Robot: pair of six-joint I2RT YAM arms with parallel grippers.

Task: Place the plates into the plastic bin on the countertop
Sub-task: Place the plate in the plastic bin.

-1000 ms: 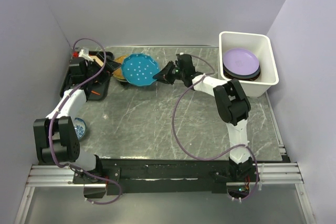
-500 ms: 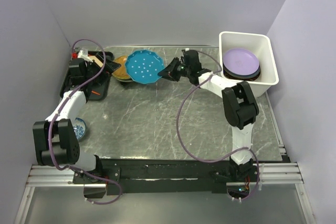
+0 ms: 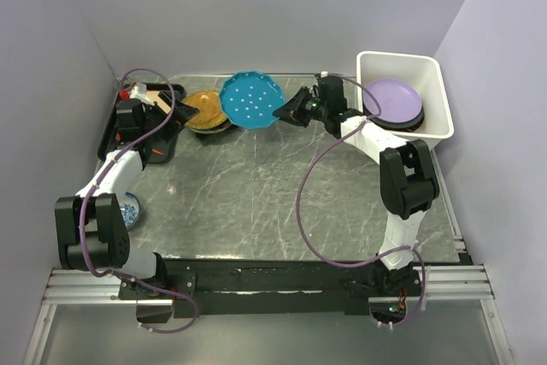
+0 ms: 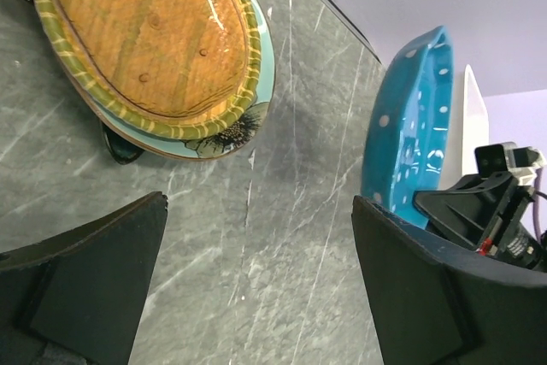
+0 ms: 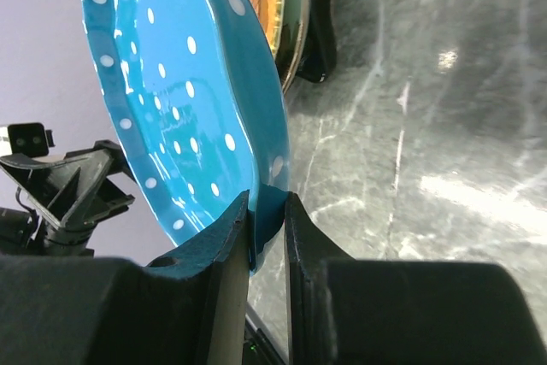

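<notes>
The glossy round teal plate with white dots [image 3: 249, 101] is held tilted on edge above the dark grey, white-veined stone-look countertop [image 3: 256, 194]. Its rim is pinched between the clenched fingers of the right pincer [image 5: 267, 207]. Beyond that pincer's tips, past the held plate, sits a stack of plates [image 3: 205, 111] topped by an orange glazed one with a green striped rim. Behind its wrist stands the deep white rectangular plastic bin [image 3: 434, 74], holding a lavender round plate [image 3: 391, 94] on a darker one. The left pincer [image 4: 256, 203] hovers released, fingers spread wide and empty, with the stack just ahead of its tips and the flat black rectangular tray [image 3: 162, 144] under its arm. Pale lilac walls [image 3: 256, 14] enclose the counter on three sides. Only the overhead view shows the bin's contents. The left wrist view alone reveals a floral teal plate beneath the orange one. The right wrist view shows the grip on the rim up close.
</notes>
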